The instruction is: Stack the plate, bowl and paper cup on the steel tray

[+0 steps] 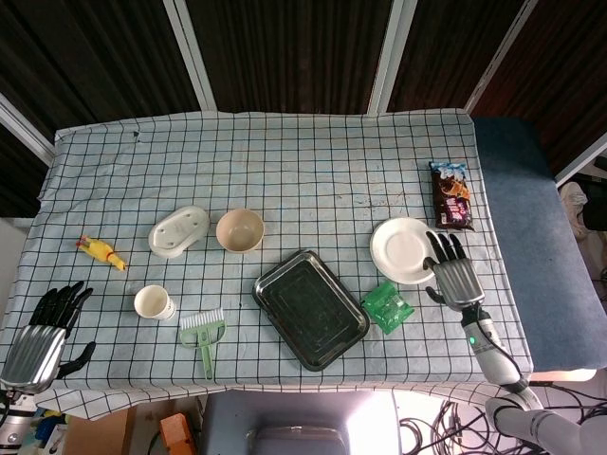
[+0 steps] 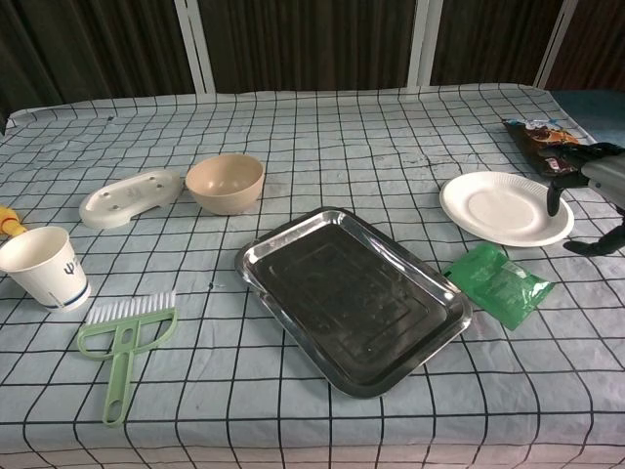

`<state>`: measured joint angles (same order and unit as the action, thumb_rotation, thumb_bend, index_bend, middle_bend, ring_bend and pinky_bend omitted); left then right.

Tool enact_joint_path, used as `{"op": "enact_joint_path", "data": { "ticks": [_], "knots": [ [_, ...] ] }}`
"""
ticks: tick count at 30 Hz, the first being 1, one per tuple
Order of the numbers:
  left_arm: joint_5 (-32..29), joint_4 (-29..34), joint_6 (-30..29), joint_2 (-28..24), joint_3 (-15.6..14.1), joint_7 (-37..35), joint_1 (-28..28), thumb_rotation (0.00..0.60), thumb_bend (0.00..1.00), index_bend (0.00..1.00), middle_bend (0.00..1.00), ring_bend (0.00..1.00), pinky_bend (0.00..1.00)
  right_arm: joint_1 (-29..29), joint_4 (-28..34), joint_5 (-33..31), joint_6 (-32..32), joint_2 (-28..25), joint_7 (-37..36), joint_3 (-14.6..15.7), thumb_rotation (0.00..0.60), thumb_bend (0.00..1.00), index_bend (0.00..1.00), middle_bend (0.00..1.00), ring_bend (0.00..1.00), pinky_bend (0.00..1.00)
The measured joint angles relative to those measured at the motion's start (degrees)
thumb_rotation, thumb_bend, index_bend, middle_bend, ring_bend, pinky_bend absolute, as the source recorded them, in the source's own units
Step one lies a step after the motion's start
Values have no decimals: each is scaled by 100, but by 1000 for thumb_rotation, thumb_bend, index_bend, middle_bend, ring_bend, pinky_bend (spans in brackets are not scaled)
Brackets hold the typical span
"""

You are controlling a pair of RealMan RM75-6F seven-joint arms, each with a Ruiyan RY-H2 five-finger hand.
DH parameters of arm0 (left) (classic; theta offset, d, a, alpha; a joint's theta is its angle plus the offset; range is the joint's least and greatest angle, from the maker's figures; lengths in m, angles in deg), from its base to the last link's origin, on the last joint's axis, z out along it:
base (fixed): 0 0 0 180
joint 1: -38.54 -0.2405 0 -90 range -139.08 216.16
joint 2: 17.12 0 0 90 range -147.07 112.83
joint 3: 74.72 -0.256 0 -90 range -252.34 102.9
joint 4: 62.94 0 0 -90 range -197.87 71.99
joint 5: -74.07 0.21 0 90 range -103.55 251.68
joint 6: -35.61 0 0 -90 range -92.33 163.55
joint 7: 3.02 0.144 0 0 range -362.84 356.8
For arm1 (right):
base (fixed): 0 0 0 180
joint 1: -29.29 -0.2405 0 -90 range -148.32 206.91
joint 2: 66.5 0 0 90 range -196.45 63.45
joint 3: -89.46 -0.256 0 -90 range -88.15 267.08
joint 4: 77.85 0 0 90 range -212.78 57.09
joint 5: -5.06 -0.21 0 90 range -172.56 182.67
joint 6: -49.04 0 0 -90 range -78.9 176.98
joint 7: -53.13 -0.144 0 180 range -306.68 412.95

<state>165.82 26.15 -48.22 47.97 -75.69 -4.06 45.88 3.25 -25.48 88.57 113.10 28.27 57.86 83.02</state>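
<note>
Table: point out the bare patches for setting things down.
The far half beyond the bowl and plate is bare, as is the near-right corner past the green packet. It is crowded near-left around the cup and brush.

Almost nothing here can be read. The paper cup (image 2: 43, 266), near the table's left edge, carries a small dark blue mark on its side, too small to make out as letters. The dark snack packet (image 1: 450, 194), near the right edge of the table, has coloured printing on its face, but no word or brand on it is legible in either view. The green sachet (image 2: 500, 282), lying near the tray's right corner, shows faint printing that is likewise unreadable.
</note>
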Motion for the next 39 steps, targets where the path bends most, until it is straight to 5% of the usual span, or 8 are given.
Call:
{"op": "enact_joint_path", "data": {
  "ticks": [18, 39],
  "knots": [
    [-16, -7, -12, -18, 24, -54, 15, 600, 322, 0, 0, 0, 34, -269, -730, -64, -274, 510, -175, 29, 600, 183, 501, 0, 0, 0],
    [-22, 17, -142, -61, 31, -56, -53, 600, 322, 0, 0, 0, 34, -435, -1410, 51, -32, 980, -672, 71, 600, 525, 682, 55, 0, 0]
  ]
}}
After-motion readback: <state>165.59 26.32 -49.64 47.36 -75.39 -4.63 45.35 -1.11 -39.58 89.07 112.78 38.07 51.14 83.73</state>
